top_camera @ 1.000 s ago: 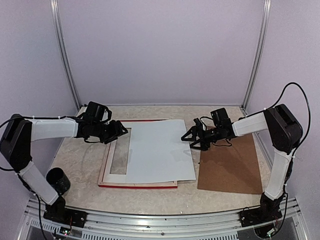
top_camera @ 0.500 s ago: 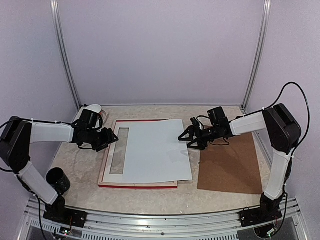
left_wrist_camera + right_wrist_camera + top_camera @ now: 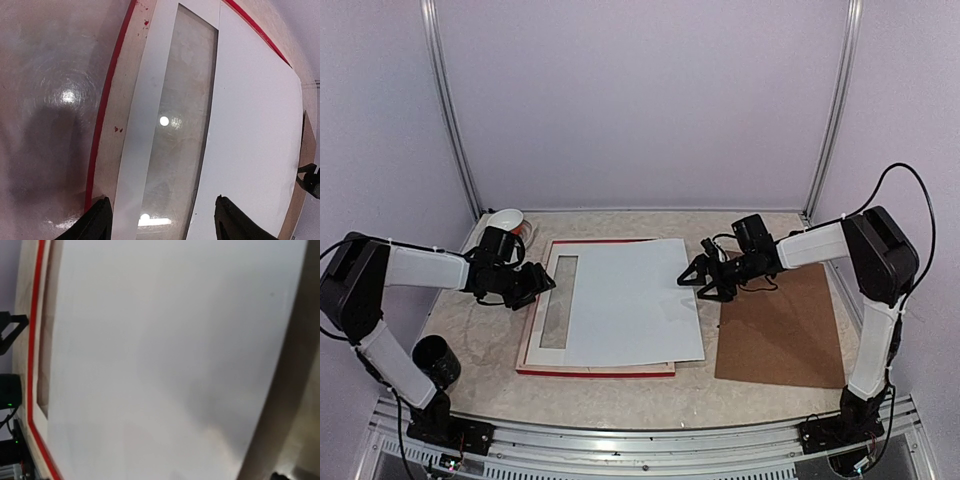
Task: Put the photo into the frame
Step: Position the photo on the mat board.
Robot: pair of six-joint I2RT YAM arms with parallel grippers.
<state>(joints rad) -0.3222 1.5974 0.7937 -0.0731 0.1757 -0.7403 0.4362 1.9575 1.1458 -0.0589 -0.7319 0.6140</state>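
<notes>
Jaws of the left gripper and the right gripper were seen spread apart, with nothing held.
The left gripper was positioned over the left rail of the frame, which was laid pale wood back up. The right gripper was placed at the right edge of the photo. The photo was laid white back up, askew across the frame, overhanging toward the brown backing board.

Top view high; wrist views close above frame
</notes>
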